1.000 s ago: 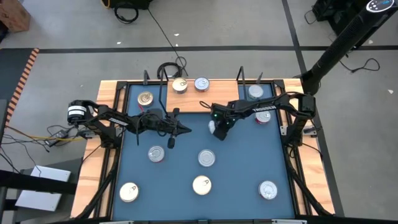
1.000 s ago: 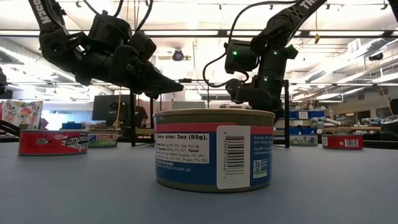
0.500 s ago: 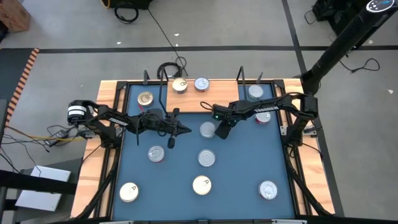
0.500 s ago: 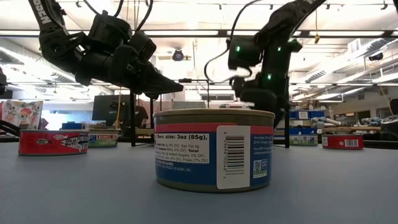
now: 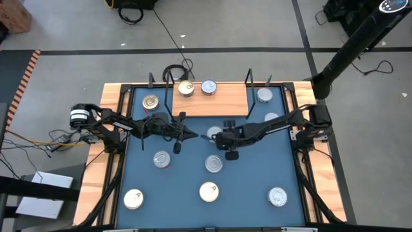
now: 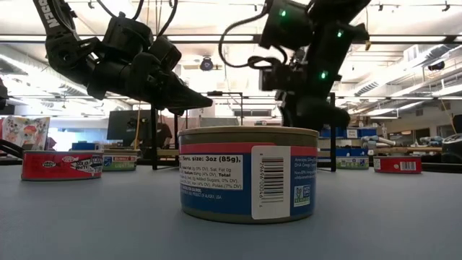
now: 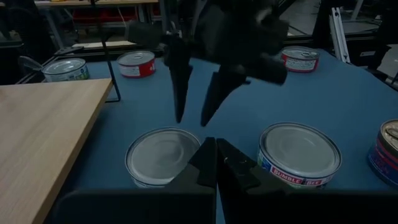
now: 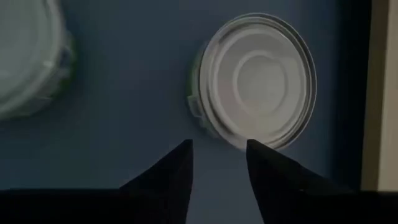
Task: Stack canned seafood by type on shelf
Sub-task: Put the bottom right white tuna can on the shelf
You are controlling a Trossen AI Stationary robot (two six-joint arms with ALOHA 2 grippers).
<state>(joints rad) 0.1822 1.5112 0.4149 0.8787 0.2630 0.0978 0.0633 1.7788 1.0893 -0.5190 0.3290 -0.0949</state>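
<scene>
Blue table top (image 5: 257, 167), black cable (image 5: 168, 35), perhaps a cardboard box (image 5: 14, 16).

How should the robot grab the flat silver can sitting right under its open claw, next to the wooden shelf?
Probably from straight above, pinching the round side wall on two opposite sides. The can sits flat on the blue table with its smooth lid up, so the lid offers nothing to grip. The right gripper hangs over it with fingers apart. Keep the fingers clear of the shelf edge beside it.
</scene>
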